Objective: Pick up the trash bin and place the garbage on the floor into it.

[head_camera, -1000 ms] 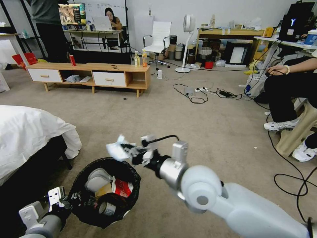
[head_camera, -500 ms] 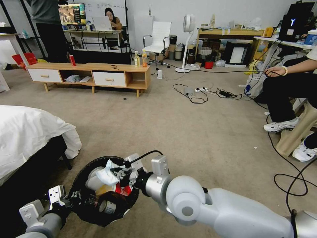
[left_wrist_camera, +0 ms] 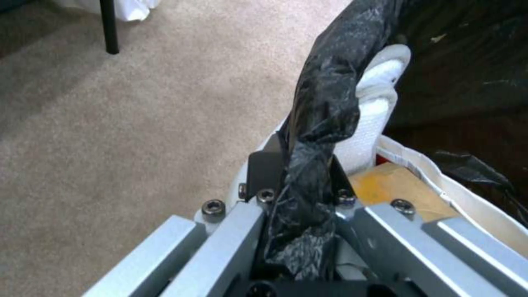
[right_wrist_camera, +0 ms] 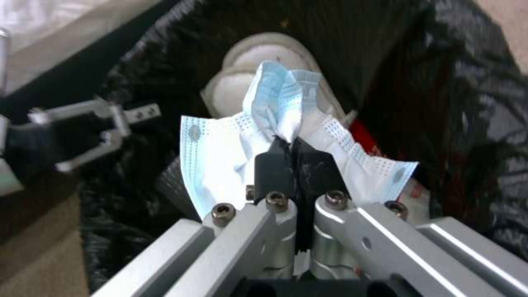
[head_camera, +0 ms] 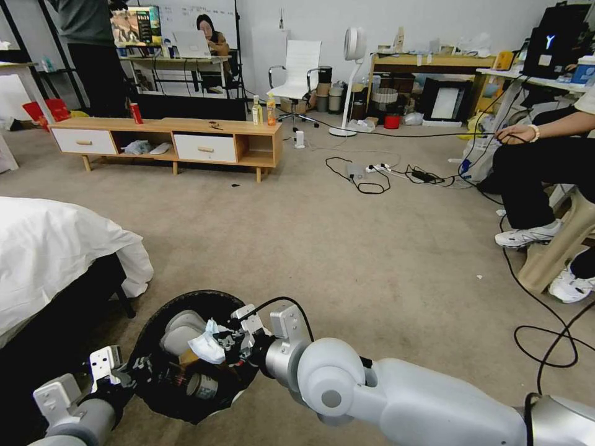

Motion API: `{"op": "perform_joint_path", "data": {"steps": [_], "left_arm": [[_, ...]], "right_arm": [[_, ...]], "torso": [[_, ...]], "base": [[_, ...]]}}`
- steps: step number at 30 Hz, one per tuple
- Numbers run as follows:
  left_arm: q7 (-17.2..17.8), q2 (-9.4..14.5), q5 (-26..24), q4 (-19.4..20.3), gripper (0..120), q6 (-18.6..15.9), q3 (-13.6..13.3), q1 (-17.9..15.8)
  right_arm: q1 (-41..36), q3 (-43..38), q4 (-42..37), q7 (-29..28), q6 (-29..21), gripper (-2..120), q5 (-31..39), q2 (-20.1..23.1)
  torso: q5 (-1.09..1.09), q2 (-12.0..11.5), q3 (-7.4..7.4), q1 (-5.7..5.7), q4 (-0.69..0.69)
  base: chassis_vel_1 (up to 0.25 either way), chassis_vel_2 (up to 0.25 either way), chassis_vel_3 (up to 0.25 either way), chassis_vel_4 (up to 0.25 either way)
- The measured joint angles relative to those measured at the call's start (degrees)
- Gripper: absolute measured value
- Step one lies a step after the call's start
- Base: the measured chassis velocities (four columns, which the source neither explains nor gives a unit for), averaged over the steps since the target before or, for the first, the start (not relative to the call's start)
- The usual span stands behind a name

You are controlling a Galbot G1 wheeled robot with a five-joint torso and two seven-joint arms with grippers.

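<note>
Floor (head_camera: 372,248): beige carpet; we are carrying the bin just above it, beside the bed (head_camera: 49,248).
Trash bin (head_camera: 162,396): light, liner slippery; our left gripper (left_wrist_camera: 300,181) is pinching rim and black bag together.
Contents: packet, paper and tissues are lying inside.
Face mask (right_wrist_camera: 275,123): soft, limp, almost weightless; our right gripper (right_wrist_camera: 294,159), pads pressed together, is holding its bunched middle over the bin's mouth.

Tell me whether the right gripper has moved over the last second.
Yes. The right gripper, shut on a face mask, has come down and toward the robot, from above the trash bin's far rim to inside its mouth.
</note>
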State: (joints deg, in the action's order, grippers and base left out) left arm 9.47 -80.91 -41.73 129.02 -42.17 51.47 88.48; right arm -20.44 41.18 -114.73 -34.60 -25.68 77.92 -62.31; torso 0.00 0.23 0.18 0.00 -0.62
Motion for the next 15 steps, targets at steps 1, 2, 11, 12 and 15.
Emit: {"op": "perform_joint_path", "data": {"steps": [1, 2, 11, 12, 15], "left_arm": [[-0.04, -0.11, 0.06, 0.0, 2, 0.0, -0.09, 0.03], [-0.04, -0.11, 0.06, 0.0, 2, 0.0, -0.09, 0.03], [-0.23, -0.15, 0.26, -0.61, 2, 0.01, -0.27, -0.07], [-0.23, -0.15, 0.26, -0.61, 2, 0.01, -0.27, -0.07], [-0.3, -0.29, 0.39, -0.89, 2, 0.02, -0.45, -0.19]], "right_arm": [[-0.43, -0.02, 0.42, -0.05, -0.04, 0, -0.29, 0.1], [-0.43, -0.02, 0.42, -0.05, -0.04, 0, -0.29, 0.1], [-2.6, -1.02, 2.13, -0.1, -0.08, 10, -2.07, 0.79], [-2.6, -1.02, 2.13, -0.1, -0.08, 10, -2.07, 0.79], [-2.59, -1.51, 2.31, -0.16, -0.07, 22, -2.38, 0.65]], "torso": [[0.0, 0.0, 0.0, 0.0, 0.0], [0.0, 0.0, 0.0, 0.0, 0.0], [0.0, 0.0, 0.0, 0.0, 0.0], [0.0, 0.0, 0.0, 0.0, 0.0], [0.0, 0.0, 0.0, 0.0, 0.0]], "base": [[0.0, 0.0, 0.0, 0.0], [0.0, 0.0, 0.0, 0.0], [0.0, 0.0, 0.0, 0.0], [0.0, 0.0, 0.0, 0.0], [0.0, 0.0, 0.0, 0.0]]}}
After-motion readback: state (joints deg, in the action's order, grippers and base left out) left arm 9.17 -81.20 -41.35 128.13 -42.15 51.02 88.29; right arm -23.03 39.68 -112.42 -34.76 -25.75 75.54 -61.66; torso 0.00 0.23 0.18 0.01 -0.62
